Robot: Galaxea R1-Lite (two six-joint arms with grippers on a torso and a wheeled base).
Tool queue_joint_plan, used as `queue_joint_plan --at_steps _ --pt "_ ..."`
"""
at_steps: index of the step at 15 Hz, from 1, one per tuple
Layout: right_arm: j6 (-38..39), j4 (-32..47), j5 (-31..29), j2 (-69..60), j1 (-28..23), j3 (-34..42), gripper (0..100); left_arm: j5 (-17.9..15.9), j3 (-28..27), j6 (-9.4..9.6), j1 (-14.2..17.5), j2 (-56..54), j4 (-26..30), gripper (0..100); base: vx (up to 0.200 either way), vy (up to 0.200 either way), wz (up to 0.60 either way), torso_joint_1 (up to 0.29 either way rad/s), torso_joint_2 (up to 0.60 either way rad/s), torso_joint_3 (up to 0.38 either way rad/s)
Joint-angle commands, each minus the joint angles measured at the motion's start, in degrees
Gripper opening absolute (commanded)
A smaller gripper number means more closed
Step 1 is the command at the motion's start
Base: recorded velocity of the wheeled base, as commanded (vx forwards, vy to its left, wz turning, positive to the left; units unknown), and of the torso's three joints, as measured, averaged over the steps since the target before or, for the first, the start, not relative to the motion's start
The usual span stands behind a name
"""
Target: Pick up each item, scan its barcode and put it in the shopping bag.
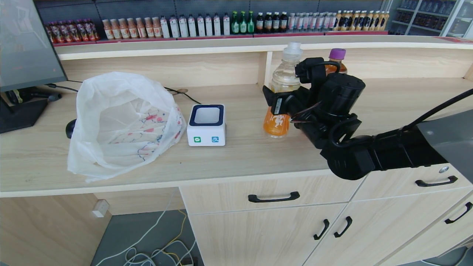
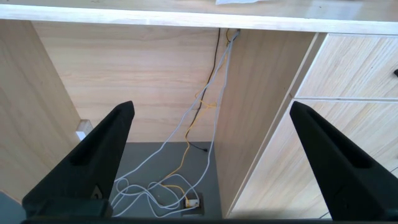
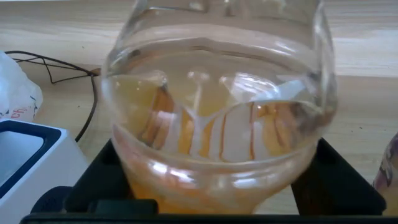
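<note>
A clear bottle of orange drink with a white cap [image 1: 282, 79] stands upright on the wooden counter [image 1: 240, 159], right of the white scanner [image 1: 206, 124]. My right gripper [image 1: 284, 100] is closing on the bottle's middle; in the right wrist view the bottle [image 3: 217, 124] sits between the dark fingers [image 3: 93, 186]. Its base touches the counter. The open white shopping bag [image 1: 122, 122] lies left of the scanner. A second bottle with a purple cap [image 1: 337, 59] stands behind my right arm. My left gripper [image 2: 211, 168] hangs open below the counter, holding nothing.
A monitor [image 1: 26, 40] and its stand occupy the counter's far left, with a dark mouse [image 1: 70, 128] beside the bag. A raised ledge [image 1: 166, 50] backs the counter. Cables [image 2: 186, 155] hang and coil on the floor under the counter. Drawers [image 1: 273, 197] lie below the front edge.
</note>
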Motion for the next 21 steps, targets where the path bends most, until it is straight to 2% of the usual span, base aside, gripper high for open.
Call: queue_joint_plan --at_steps 1,12,17,21 --pt "-0.04 -0.02 -0.03 -0.59 0.06 -0.14 0 0.01 0.0 0.02 -0.01 -0.02 -0.02 100 0.0 0.0 0.0 0.0 0.0 0.0" --pt "-0.04 0.59 0.41 -2.09 0.15 -1.46 0 0.01 0.0 0.02 -0.01 -0.02 -0.02 100 0.0 0.0 0.0 0.0 0.0 0.0" --pt "-0.65 0.86 0.32 -5.96 1.99 -0.94 0 0.01 0.0 0.02 -0.01 -0.02 -0.02 100 0.0 0.0 0.0 0.0 0.0 0.0" --pt "-2.5 0.86 -0.12 -13.08 3.93 5.83 0 0.01 0.0 0.02 -0.01 -0.02 -0.02 100 0.0 0.0 0.0 0.0 0.0 0.0"
